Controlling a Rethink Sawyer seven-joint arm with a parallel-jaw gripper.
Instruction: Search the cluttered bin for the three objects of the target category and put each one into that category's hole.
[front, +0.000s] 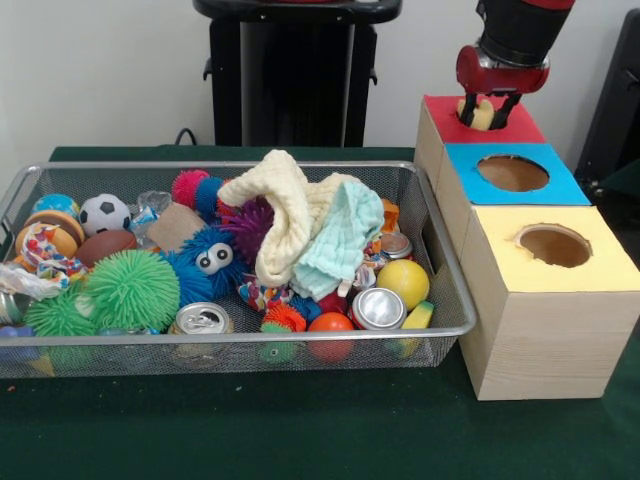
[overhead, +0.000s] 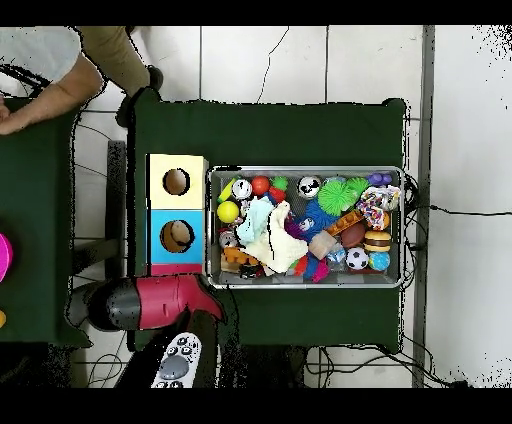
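The wire mesh bin (front: 240, 335) lies on the green table, full of toys; in the overhead view its rim (overhead: 305, 170) shows at the centre. Three wooden boxes stand beside it, with red (front: 520, 125), blue (front: 560, 185) and yellow (front: 600, 260) tops, the blue and yellow ones each showing a round hole. My gripper (front: 483, 108) hangs just over the red top, shut on a small pale yellow object (front: 482, 116). In the overhead view the red arm (overhead: 165, 300) hides the gripper and most of the red box.
In the bin lie a cream cloth (front: 285, 205), a mint cloth (front: 340, 235), a soccer ball (front: 104, 213), a green spiky ball (front: 133, 288), two cans (front: 378, 308), a yellow ball (front: 403, 282). A person's arm (overhead: 60, 90) shows at the overhead view's top left.
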